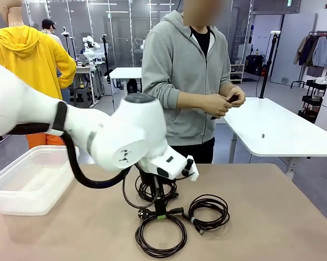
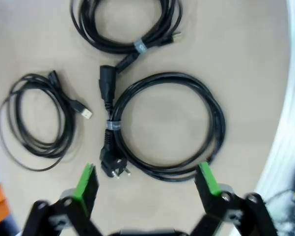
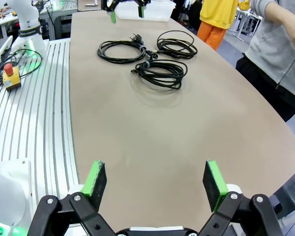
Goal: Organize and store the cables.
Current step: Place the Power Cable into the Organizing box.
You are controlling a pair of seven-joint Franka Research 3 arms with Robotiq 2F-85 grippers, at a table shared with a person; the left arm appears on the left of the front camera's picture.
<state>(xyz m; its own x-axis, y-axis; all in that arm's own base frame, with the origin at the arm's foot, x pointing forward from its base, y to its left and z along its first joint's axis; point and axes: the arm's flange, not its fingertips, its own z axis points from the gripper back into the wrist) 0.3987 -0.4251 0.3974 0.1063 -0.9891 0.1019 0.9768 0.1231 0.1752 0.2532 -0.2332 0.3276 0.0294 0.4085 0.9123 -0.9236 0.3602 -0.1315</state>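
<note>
Clear bin (image 1: pixel 22 187) sits at the left end of the surface (image 1: pixel 272 228), well apart from the cables. My left hand (image 2: pixel 146 176) hangs over the cables mid-surface, pointing down, with its fingers (image 2: pixel 87 182) spread wide and gripping nothing.

There are three cables, each coiled flat on the surface, close together:
- The big coil (image 2: pixel 218 123) is nearest me, right under the spread left hand. Its mains plug (image 2: pixel 113 167) lies just inside one finger.
- The thin coil (image 2: pixel 64 130), with a USB plug (image 2: pixel 84 111), lies just beside the big coil on the far side.
- The banded coil (image 1: pixel 208 211) lies to the right of both, near the big coil.

A person (image 1: pixel 179 70) stands at the far side with both hands (image 1: pixel 223 102) together at the waist, pinching something small and dark. I cannot tell what it is.

My right hand (image 3: pixel 154 178) is spread and holds nothing. It is over bare surface, well apart from the cables.
</note>
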